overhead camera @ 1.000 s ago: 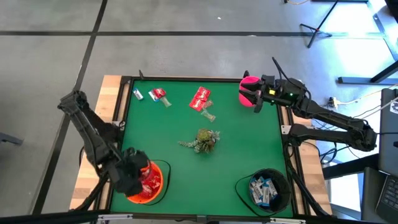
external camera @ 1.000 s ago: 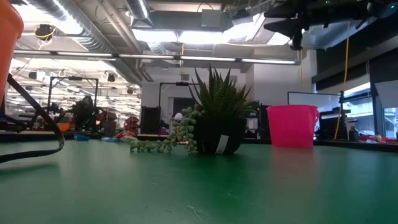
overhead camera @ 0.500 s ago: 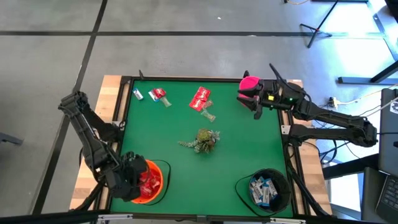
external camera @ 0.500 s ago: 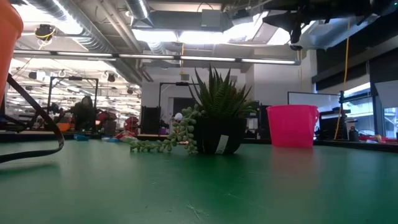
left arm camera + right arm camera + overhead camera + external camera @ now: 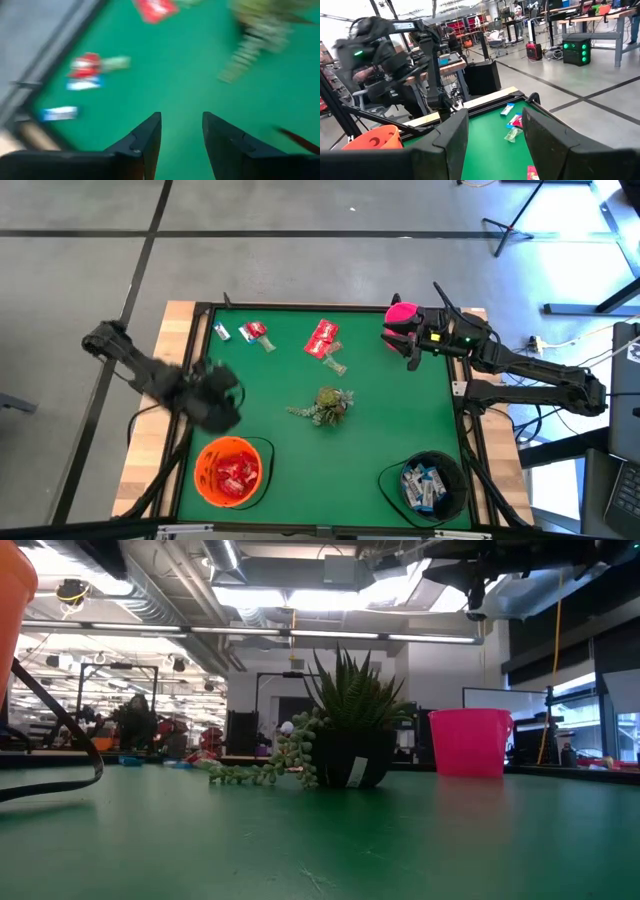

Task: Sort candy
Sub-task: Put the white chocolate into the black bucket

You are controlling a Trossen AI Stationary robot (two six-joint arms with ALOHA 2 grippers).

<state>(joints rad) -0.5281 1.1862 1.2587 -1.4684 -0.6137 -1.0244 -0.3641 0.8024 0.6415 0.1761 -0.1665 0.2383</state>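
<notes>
The green bench (image 5: 380,420) carried everything. An orange bowl (image 5: 232,472) of red candy packets (image 5: 234,474) sat at 7 o'clock, and a black bowl (image 5: 430,485) of white-and-blue packets (image 5: 422,485) at 5 o'clock. A pink cup (image 5: 400,318) stood at 1 o'clock. A small potted succulent (image 5: 328,404) stood at centre. The left hand (image 5: 218,402) hung above the bench at 9 o'clock, empty, fingers (image 5: 145,140) narrowly apart. The right hand (image 5: 412,340) hovered at the pink cup, empty, fingers (image 5: 452,135) partly open. Loose candy lay along the 12 o'clock edge: a red packet pile (image 5: 322,337), a clear-wrapped piece (image 5: 335,365) just beside it, a red packet (image 5: 254,331), a blue-white piece (image 5: 222,332).
</notes>
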